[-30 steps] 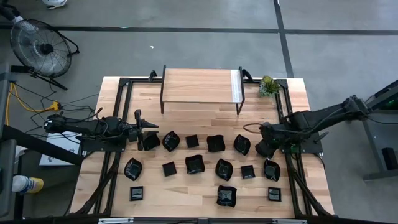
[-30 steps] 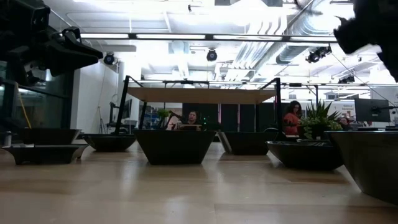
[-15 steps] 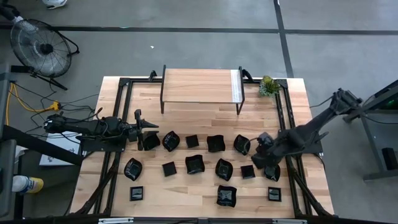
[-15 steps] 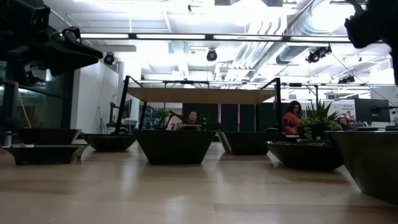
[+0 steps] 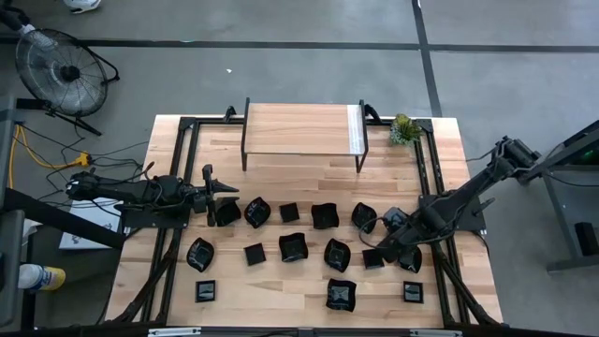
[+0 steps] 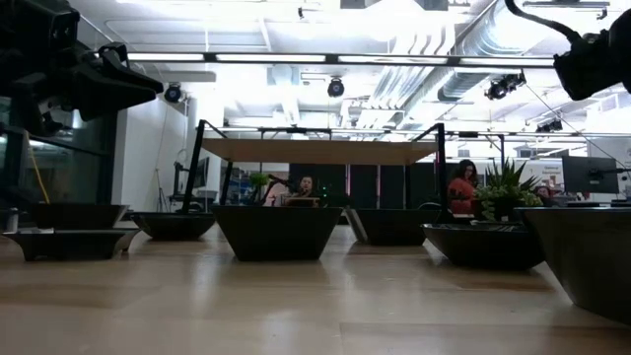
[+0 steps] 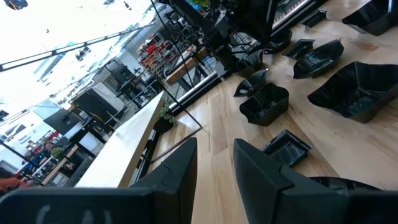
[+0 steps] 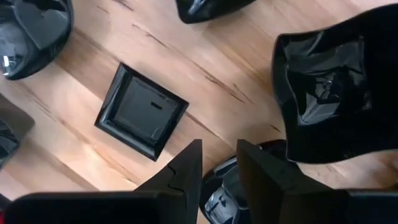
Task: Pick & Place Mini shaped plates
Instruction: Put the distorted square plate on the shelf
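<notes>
Glossy black mini plates (image 5: 292, 246) lie in three loose rows across the front half of the pale wood surface (image 5: 309, 173), squares, wavy-edged bowls and leaf-like ovals standing apart from one another. Each looks thin-walled, stiff and light, probably moulded plastic or glazed ware; the shine suggests a slick skin, so a pinch across a raised rim, one finger inside and one outside, looks the safest hold, and a hard squeeze might chip or flick a dish away. The square plate (image 8: 142, 112) has a flat stepped lip, while the wavy plate (image 8: 336, 87) beside it has deep folded walls that give more to bite on. The right claw (image 5: 388, 245) hangs above the dishes near the surface's right edge, its fingers (image 8: 180, 177) set to a narrow gap with nothing between them. The left claw (image 5: 217, 198) waits by the left edge at the end of the back row, fingers (image 7: 180, 171) likewise a little apart and holding nothing. Behind the rows stands a wood-topped shelf (image 5: 301, 127) on a black frame, with a small green plant (image 5: 403, 128) at the back right corner.
</notes>
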Robot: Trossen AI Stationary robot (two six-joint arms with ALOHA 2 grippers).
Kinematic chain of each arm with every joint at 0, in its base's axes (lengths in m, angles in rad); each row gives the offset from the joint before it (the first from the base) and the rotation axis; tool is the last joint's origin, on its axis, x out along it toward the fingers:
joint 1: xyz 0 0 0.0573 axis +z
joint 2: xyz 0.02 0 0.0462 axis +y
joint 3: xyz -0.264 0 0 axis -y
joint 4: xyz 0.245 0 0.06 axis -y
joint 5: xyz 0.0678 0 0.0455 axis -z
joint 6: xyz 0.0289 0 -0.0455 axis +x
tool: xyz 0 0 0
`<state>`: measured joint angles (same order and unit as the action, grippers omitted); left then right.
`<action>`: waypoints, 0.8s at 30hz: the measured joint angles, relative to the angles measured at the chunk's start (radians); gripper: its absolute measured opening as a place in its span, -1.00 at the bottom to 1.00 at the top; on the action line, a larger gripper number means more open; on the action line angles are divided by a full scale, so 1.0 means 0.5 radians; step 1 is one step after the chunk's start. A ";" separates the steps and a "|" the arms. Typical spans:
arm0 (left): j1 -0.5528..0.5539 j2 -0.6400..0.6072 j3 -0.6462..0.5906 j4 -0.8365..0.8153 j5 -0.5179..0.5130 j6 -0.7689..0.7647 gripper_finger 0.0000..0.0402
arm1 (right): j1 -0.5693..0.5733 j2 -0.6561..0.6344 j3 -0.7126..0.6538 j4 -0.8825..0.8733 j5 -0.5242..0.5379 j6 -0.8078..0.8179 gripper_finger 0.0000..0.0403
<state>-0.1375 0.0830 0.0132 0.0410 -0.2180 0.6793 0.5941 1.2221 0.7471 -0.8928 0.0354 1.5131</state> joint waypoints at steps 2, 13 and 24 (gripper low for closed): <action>-0.001 0.000 0.000 0.000 0.000 0.000 -0.50 | 0.000 0.021 0.029 0.007 0.049 -0.009 -0.53; 0.000 0.000 0.000 0.000 0.000 0.000 -0.50 | -0.078 0.648 0.668 -0.742 0.120 -0.318 -0.53; 0.000 0.000 0.000 -0.001 0.000 0.000 -0.50 | -0.115 1.023 0.804 -0.795 0.026 -0.262 -0.53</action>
<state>-0.1377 0.0827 0.0132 0.0406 -0.2182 0.6792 0.5365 1.7337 1.1491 -1.2903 0.0483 1.3819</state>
